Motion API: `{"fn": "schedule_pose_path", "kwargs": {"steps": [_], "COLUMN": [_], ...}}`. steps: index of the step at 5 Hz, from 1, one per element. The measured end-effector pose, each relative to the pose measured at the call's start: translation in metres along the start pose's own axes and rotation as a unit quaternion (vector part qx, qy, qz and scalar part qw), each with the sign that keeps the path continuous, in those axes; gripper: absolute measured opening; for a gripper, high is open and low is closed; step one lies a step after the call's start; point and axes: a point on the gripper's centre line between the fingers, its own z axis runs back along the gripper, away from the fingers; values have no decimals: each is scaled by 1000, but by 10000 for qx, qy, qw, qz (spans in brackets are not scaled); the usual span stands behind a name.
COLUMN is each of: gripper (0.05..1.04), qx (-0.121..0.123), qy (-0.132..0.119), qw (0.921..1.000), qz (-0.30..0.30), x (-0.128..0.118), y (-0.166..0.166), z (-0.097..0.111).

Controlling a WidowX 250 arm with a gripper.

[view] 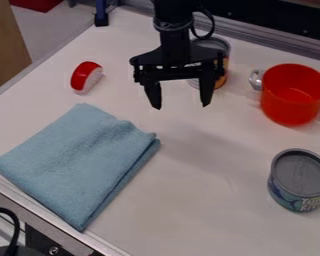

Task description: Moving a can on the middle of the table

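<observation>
Folded cloth (pixel 79 160) lies nearest; the spread gripper (pixel 181 106) partly hides an orange-labelled can (pixel 221 49).

Soft, fairly even light covers the white table (pixel 183 210), with a faint, blurry-edged shadow mid-surface

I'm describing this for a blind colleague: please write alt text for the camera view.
A robot's open end effector above a white table, partly hiding a can; another can sits near the right edge. Also there: a red pot, folded blue cloth, small red-white object.
</observation>
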Motion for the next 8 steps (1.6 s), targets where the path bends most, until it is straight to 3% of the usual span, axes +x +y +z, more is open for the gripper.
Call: {"fn": "schedule_pose_path", "kwargs": {"steps": [1, 2, 3, 4, 5, 6, 7, 8], "gripper": [997, 997, 998, 997, 998, 997, 997, 997], "qx": [83, 226, 156, 144, 29, -132, -265, -351], "qy": [148, 288, 272, 930, 990, 894, 902, 670], "qw": [9999, 9988, 9988, 9953, 9948, 9938, 9905, 9924], "qz": [33, 327, 383, 235, -255, -655, -1004, -966], "x": [-8, -31, -56, -83, -107, -128, -147, -153], "y": [2, -7, -24, -45, -65, -86, -104, -117], "z": [-7, -7, 5, 8, 8, 9, -3, -14]}}
